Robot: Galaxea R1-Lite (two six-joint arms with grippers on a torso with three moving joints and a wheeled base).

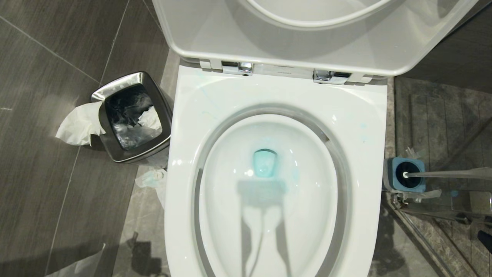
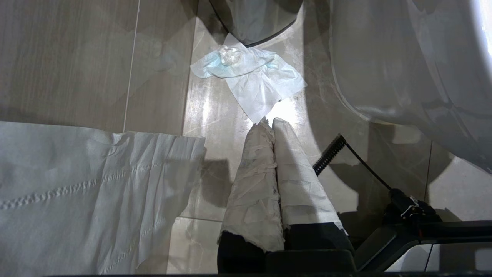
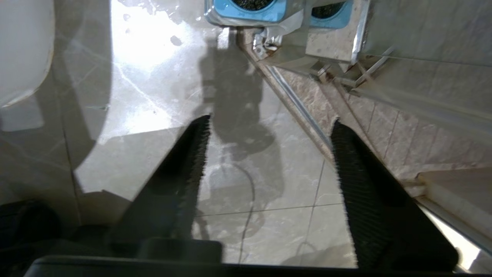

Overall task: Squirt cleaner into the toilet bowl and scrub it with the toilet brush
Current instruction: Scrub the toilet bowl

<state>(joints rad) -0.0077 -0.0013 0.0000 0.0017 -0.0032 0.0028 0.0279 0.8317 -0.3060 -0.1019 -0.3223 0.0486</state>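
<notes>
Head view: toilet bowl [image 1: 276, 184] open, lid up, teal cleaner [image 1: 265, 162] pooled in the water at its centre.

Faint teal streaks tint the porcelain around the pool. At the bowl's three o'clock the toilet brush [image 1: 442, 174] stands in its blue-topped holder [image 1: 406, 175] on the floor — white handle leaning away toward three o'clock. A steel waste bin [image 1: 132, 117] sits at ten o'clock, tissue [image 1: 78, 125] draped over its side. Right gripper [image 3: 269, 161] hangs over bare tile near the holder, fingers spread wide, holding nothing. Left gripper [image 2: 272, 124], paper-wrapped fingers pressed together and empty, points at a crumpled tissue [image 2: 250, 79] on the floor.
</notes>
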